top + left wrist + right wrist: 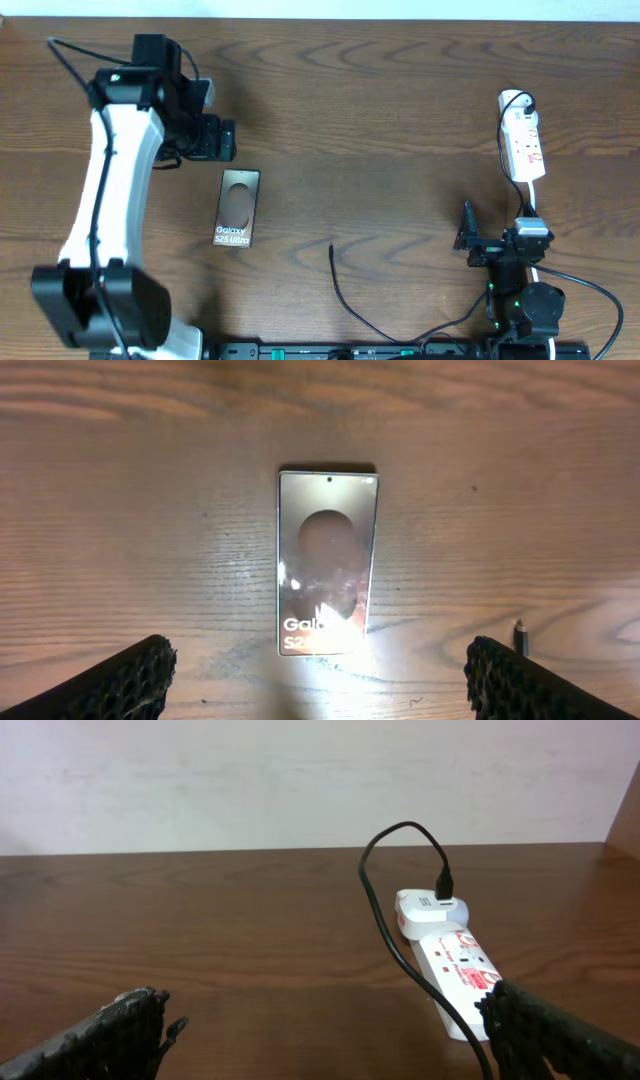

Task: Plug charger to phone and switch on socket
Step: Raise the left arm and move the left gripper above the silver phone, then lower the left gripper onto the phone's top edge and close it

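**Task items.** The phone [237,208] lies flat on the bench [380,130], with its lettered end toward the near edge and the oval patch toward the far side. Nothing is connected to it. The charger [345,295] is loose on the bench. Its plug tip rests near the phone on the right arm's side, not touching it, and the cable trails off toward the base of the right arm. The socket [522,145] sits well apart at the far right. A white adapter [430,910] with a black lead is seated at its rounded end. The switch position cannot be read.

**Arms.** The left fingers [120,680] are spread wide and hold nothing. They are raised over the phone, just beyond its far end. The right fingers [100,1035] are likewise apart and empty, facing the socket from short of it.

**Risks, as judged.**
- The plug tip is small and thin, so a pinch could slip or twist it out of line with the port.
- The phone is unrestrained, so an insertion push may slide it instead of seating the plug.
- The cable passes close to the right arm and may snag.
- Tension on the cable could drag the socket or loosen the adapter.
- Pressing the switch may shift the light strip.
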